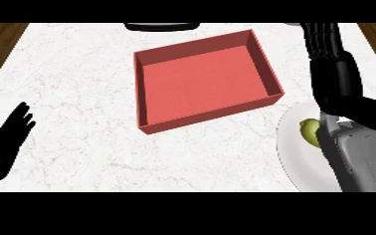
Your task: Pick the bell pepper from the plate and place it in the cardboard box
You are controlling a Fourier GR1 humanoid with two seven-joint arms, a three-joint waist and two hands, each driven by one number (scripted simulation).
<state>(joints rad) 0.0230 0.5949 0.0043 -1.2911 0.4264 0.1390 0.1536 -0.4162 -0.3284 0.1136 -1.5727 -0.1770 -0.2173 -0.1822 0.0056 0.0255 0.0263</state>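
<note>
Bell pepper [311, 131] position relative to the right hand [332, 64] governs the next move. The right hand extends over the counter's right side with its fingers straight and together, holding nothing; the fingertips point toward the far edge. The yellow-green pepper lies nearer the robot than those fingers, under the wrist and forearm, which cover much of it, so its long axis cannot be read. It rests on the white plate [294, 154] at the right edge of the view.

Judgement: the right hand is the nearer hand, but it overshoots the pepper and would need to draw back toward the robot before closing.

The red cardboard box [206, 79] sits just left of the plate, open and turned at an angle. The left hand [16, 129] rests open at the left edge, well apart from the pepper.
</note>
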